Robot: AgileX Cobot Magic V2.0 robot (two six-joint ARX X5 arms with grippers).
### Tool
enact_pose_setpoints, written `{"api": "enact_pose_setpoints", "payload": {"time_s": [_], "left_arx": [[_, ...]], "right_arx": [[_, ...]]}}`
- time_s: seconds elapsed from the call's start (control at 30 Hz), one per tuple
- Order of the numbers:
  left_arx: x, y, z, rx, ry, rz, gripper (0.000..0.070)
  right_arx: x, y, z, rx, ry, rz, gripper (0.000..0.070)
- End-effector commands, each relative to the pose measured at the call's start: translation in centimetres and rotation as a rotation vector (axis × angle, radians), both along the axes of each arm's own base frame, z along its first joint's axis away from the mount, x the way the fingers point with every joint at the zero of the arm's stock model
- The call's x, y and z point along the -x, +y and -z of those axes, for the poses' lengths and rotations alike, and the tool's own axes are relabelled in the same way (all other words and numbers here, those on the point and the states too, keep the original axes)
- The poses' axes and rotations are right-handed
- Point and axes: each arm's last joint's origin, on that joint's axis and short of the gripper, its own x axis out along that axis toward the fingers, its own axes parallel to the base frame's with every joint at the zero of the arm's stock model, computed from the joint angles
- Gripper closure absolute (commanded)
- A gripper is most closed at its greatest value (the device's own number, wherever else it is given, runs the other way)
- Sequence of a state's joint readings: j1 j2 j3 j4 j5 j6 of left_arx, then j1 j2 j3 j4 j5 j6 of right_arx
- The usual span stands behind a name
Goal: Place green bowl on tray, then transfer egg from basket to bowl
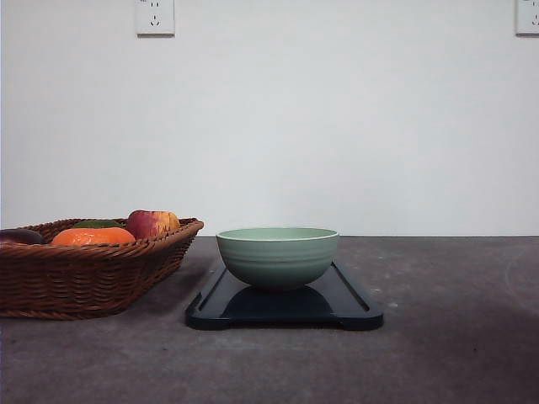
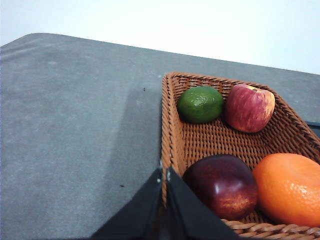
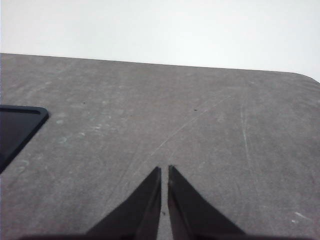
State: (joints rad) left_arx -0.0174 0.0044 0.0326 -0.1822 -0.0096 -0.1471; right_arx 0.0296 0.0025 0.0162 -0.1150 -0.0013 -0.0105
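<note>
The green bowl (image 1: 278, 255) stands upright on the dark tray (image 1: 349, 305) at the middle of the table. To its left sits the brown wicker basket (image 1: 80, 273); its rim (image 2: 169, 135) lies just under my left gripper (image 2: 164, 173), whose fingers are shut with nothing between them. The egg is out of view. My right gripper (image 3: 164, 169) is shut and holds nothing, hanging over bare table to the right of a tray corner (image 3: 17, 125).
The basket holds a green lime (image 2: 200, 104), a red-yellow apple (image 2: 249, 107), a dark red fruit (image 2: 222, 185) and an orange (image 2: 290, 188). Grey tabletop (image 1: 455, 337) stretches right of the tray. A white wall with sockets stands behind.
</note>
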Motion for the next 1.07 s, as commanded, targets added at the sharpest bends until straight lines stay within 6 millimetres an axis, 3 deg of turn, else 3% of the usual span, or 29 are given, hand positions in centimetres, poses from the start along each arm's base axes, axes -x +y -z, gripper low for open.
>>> {"api": "enact_pose_setpoints", "payload": {"time_s": [0.0, 1.03], "left_arx": [[-0.1, 0.02, 0.6, 0.0, 0.013, -0.003, 0.07], [-0.1, 0.02, 0.6, 0.0, 0.013, -0.003, 0.07]], "right_arx": [[-0.04, -0.01, 0.07, -0.01, -0.004, 0.003, 0.0684], [-0.04, -0.01, 0.07, -0.01, -0.004, 0.003, 0.0684]]}}
